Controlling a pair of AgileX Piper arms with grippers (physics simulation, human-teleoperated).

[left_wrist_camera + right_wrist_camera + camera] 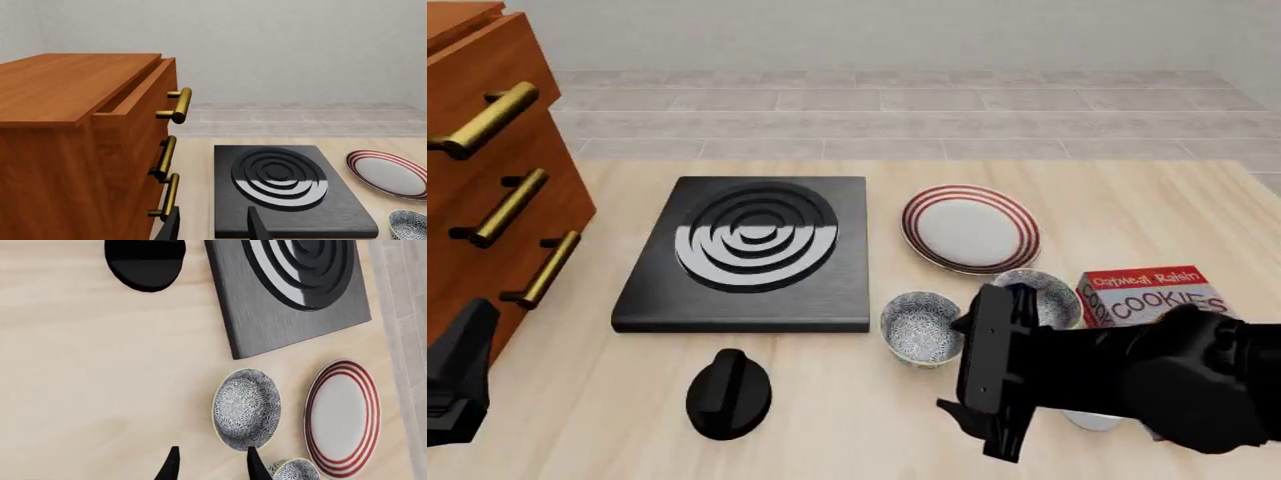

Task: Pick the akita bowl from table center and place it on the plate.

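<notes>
Wooden drawers (87,150) beyond right wrist view

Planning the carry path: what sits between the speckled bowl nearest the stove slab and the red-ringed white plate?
Nothing. In the right wrist view, only bare wooden tabletop separates the speckled akita bowl from the red-ringed plate; the second speckled bowl lies off to one side.

Akita bowl (920,326) sitting upright on the table, near the front right corner of the stove slab (747,255). Small, round, grey-white speckled inside, darker speckle outside. Empty. A lookalike bowl (1040,296) just beside it on the right, partly hidden. Plate (970,228) lying flat behind both bowls, white with dark red rings around the rim, nothing on it.
</notes>
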